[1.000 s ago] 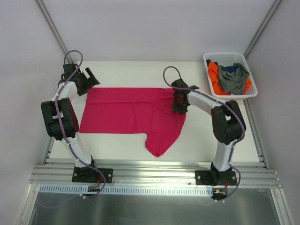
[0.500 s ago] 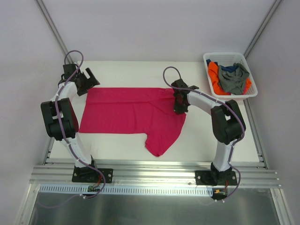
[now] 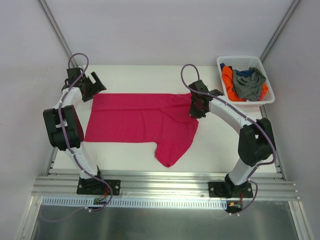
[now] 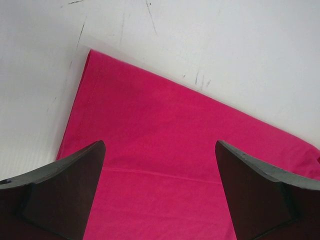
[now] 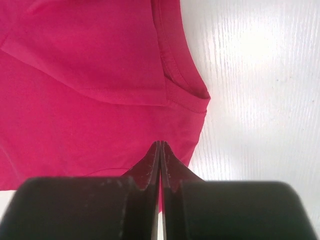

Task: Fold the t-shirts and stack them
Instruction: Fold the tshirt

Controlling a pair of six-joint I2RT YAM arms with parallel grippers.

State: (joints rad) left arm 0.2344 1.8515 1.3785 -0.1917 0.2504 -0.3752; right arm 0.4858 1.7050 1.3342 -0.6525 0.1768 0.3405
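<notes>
Top external view | left jaws spread wide above the pink t-shirt's (image 3: 135, 117) far hem corner, likely poised to pinch it | shirt flat on counter (image 3: 220, 150), spanning between both jaws | right jaws closed tight at neckline edge, cloth pinched: cannot tell

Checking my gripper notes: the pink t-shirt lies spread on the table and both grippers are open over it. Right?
Not both. The left gripper is open, but the right gripper is shut, jaws pressed together at the pink t-shirt's edge; the right wrist view shows it.
</notes>
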